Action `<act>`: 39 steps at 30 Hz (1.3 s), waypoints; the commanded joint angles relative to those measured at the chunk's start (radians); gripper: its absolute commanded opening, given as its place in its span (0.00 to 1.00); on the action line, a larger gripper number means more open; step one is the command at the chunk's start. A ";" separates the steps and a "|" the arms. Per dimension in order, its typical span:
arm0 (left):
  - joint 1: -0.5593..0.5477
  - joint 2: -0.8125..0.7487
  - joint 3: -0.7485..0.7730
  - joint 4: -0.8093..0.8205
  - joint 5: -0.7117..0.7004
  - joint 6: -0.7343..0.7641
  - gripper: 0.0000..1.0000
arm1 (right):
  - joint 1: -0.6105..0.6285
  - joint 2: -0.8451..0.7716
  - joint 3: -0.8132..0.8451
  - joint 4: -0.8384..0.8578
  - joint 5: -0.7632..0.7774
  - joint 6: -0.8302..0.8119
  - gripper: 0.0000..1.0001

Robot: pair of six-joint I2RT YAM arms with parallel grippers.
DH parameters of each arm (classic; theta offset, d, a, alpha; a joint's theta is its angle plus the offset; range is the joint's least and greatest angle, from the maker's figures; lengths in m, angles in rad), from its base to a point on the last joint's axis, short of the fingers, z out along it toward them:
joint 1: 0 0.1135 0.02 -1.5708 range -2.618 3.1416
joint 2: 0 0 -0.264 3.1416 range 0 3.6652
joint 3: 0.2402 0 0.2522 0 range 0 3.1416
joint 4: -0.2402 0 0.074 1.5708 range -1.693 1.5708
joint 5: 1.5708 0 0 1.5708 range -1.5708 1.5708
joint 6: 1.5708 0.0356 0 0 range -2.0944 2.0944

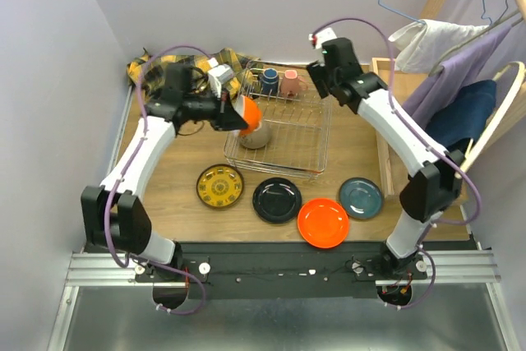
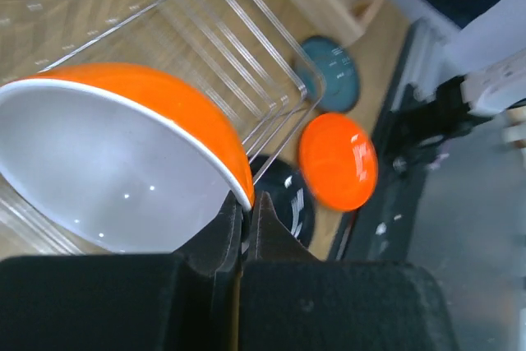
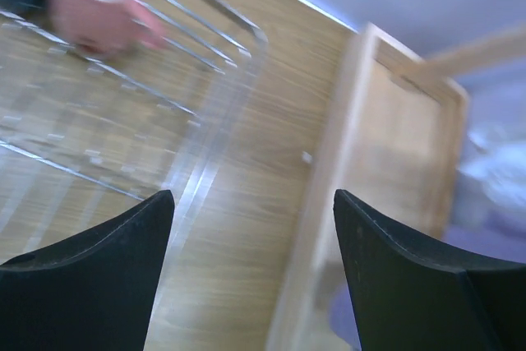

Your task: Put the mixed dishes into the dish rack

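Left jaws clenched on the rim of the orange bowl, the rim pinched between the two black fingers. The bowl is held tilted, its white inside turned toward the wrist camera. From above, the bowl is seen raised over the near left part of the dish rack, just above a beige bowl that is set inside the rack. Right jaws released, spread wide with nothing between them, held over the rack's far right corner. A pink cup and a dark blue cup are noted side by side along the rack's far edge. Four plates are laid in a row on the surface in front of the rack, well apart from both jaws: yellow patterned plate, black plate, orange plate, teal plate. A yellow plaid cloth is bunched behind the rack at far left. A wooden frame is set just right of the rack.
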 commanded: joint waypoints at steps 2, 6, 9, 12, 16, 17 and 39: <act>-0.152 0.081 -0.137 0.831 0.140 -0.591 0.00 | -0.049 -0.175 -0.163 -0.010 0.037 -0.023 0.86; -0.232 0.210 -0.189 1.268 0.111 -0.892 0.00 | -0.063 -0.226 -0.237 -0.026 0.023 -0.041 0.86; -0.272 0.323 -0.160 1.451 0.100 -1.040 0.00 | -0.073 -0.229 -0.234 -0.062 -0.038 -0.038 0.86; -0.294 0.411 -0.115 1.599 0.100 -1.135 0.00 | -0.073 -0.225 -0.243 -0.057 -0.047 -0.038 0.86; -0.298 0.555 -0.043 1.698 0.108 -1.232 0.00 | -0.073 -0.203 -0.232 -0.053 -0.055 -0.038 0.86; -0.298 0.572 -0.034 1.697 0.114 -1.232 0.00 | -0.073 -0.199 -0.228 -0.050 -0.058 -0.038 0.86; -0.353 0.680 0.136 0.731 0.028 -0.681 0.00 | -0.073 -0.133 -0.174 -0.017 -0.110 -0.023 0.86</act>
